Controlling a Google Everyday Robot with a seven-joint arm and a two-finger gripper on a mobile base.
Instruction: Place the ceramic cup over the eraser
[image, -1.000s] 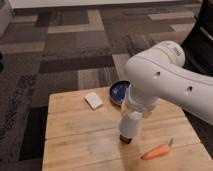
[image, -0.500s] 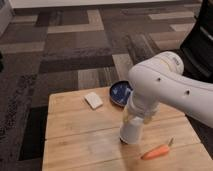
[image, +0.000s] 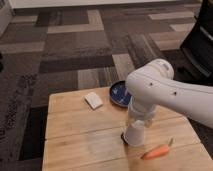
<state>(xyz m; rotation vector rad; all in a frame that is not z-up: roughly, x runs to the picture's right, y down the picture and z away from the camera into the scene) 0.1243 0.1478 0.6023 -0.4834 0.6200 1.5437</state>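
- Ceramic cup (image: 135, 134) is held upside down above the wooden table (image: 75, 135), at 10 o'clock from the carrot (image: 155, 151) and 6 o'clock from the blue bowl (image: 119, 93)
- Only a dark sliver of eraser (image: 123, 136) shows at its base
- Likely rigid, smooth, breakable — best held by its walls
- Gripper (image: 137, 120) directly above the cup — holding it
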